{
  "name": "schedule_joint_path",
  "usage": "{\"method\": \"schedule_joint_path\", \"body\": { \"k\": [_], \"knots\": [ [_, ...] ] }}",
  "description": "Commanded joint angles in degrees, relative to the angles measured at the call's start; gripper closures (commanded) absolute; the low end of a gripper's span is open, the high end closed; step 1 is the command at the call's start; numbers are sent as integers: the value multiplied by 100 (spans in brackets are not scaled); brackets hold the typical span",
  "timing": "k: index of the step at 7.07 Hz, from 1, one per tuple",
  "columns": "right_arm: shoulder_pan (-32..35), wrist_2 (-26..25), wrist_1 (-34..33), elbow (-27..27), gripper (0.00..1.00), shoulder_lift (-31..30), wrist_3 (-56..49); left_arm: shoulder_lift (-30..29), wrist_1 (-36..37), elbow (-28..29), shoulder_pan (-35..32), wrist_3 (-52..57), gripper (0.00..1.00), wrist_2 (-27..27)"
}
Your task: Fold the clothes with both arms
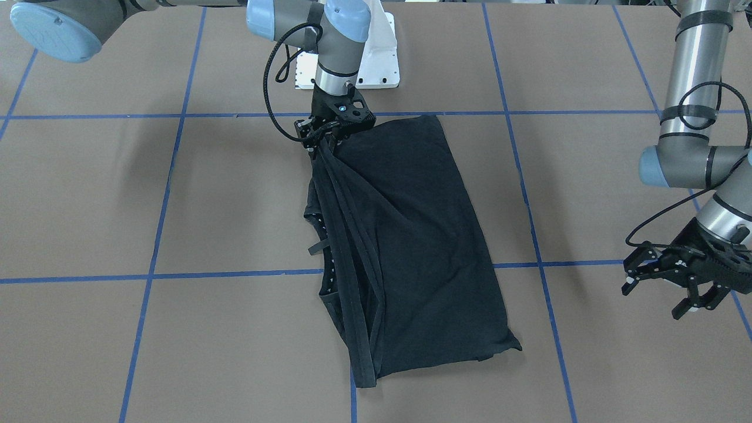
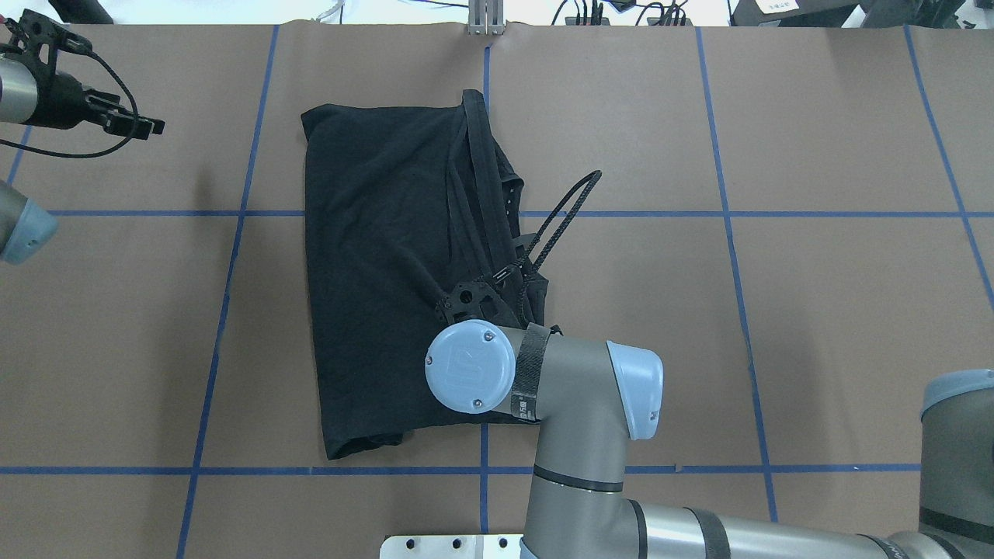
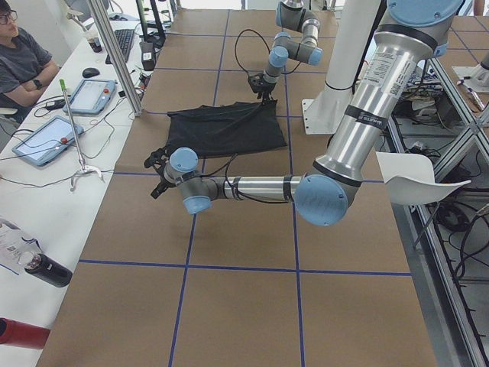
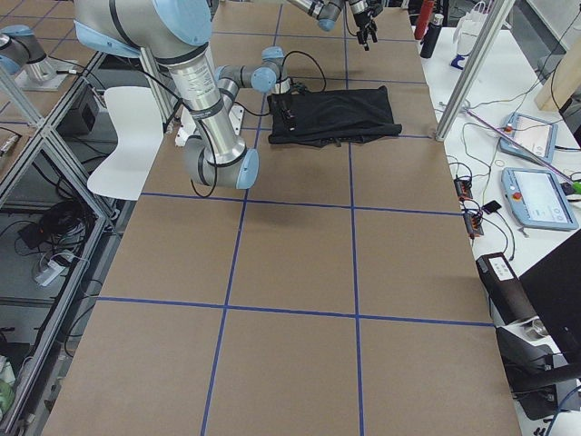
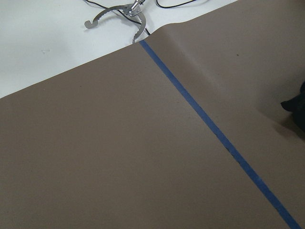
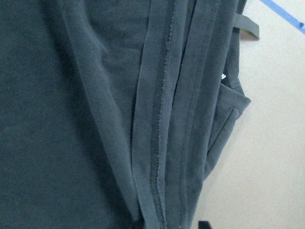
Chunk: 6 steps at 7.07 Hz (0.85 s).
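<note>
The black T-shirt (image 1: 417,247) lies folded into a long strip, plain side up, in the middle of the table; its print is hidden. Hems and a sleeve bunch along one long edge (image 2: 481,178). My right gripper (image 1: 325,144) is closing on that bunched edge at the end nearest the robot base, and the cloth runs taut up to it. The right wrist view shows the gathered hems (image 6: 157,143) close up. My left gripper (image 1: 675,294) is open and empty, off to the side of the shirt over bare table; it also shows in the overhead view (image 2: 116,120).
The white base pedestal (image 1: 376,64) stands just behind the shirt. Blue tape lines (image 1: 235,274) cross the brown table. An operator (image 3: 23,61), tablets (image 3: 42,141) and an aluminium post (image 3: 114,57) are on the white bench along the far side. A metal hook tool (image 5: 119,12) lies there.
</note>
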Motion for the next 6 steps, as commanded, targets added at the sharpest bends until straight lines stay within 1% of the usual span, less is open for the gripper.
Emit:
{"method": "schedule_joint_path", "body": {
  "k": [1,2,3,5,6],
  "knots": [
    [-7,0,3,11,67,3,0,0,0,0,-2,0,0,0],
    [-7,9,3,20,75,-5,0,0,0,0,-2,0,0,0],
    [-7,0,3,20,77,3,0,0,0,9,-2,0,0,0],
    [-7,0,3,38,87,3,0,0,0,9,-2,0,0,0],
    [2,17,3,107,95,-14,0,0,0,0,-2,-9,0,0]
  ]
}}
